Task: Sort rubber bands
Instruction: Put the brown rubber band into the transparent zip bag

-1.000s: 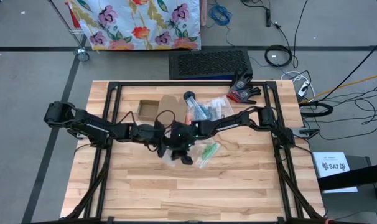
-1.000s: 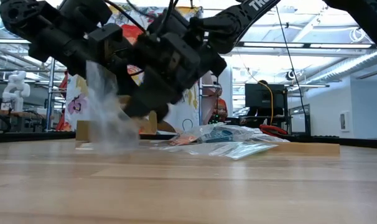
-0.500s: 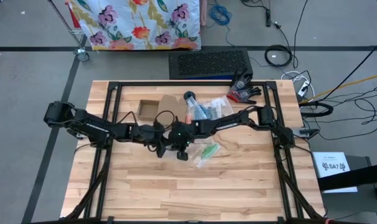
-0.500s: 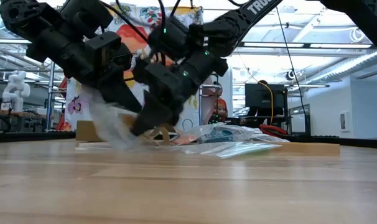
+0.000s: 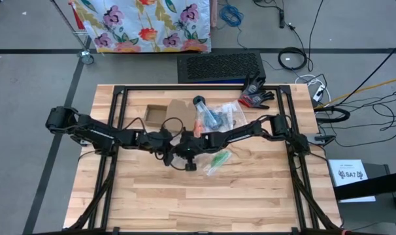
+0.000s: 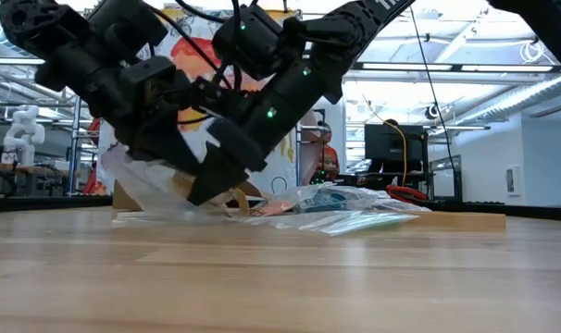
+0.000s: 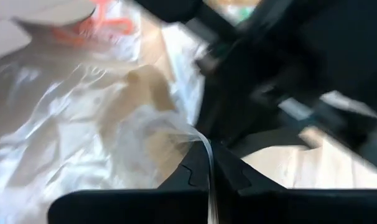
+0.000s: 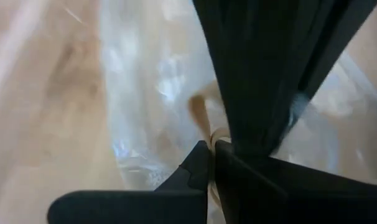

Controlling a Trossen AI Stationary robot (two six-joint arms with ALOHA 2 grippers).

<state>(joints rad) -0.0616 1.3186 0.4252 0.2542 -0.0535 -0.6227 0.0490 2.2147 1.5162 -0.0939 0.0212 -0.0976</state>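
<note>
Left gripper [image 7: 211, 163] is clamped on a clear plastic bag [image 7: 83, 130] at table centre. Right gripper [image 8: 212, 160] is closed, pinching a tan rubber band [image 8: 204, 121] beside it.

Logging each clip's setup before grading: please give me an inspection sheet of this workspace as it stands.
Surface: pale wooden plank table inside a black frame.
Job's things: tan rubber bands in a clear plastic bag; green rubber bands in another bag.
Clutter: pile of clear bags, small cardboard box, black and red gloves.
Grippers: left gripper shut on the clear bag's edge; right gripper shut on a tan rubber band, mid-table.
Cables: black coils on the floor.
Surroundings: flowered cloth, workshop room behind.
</note>
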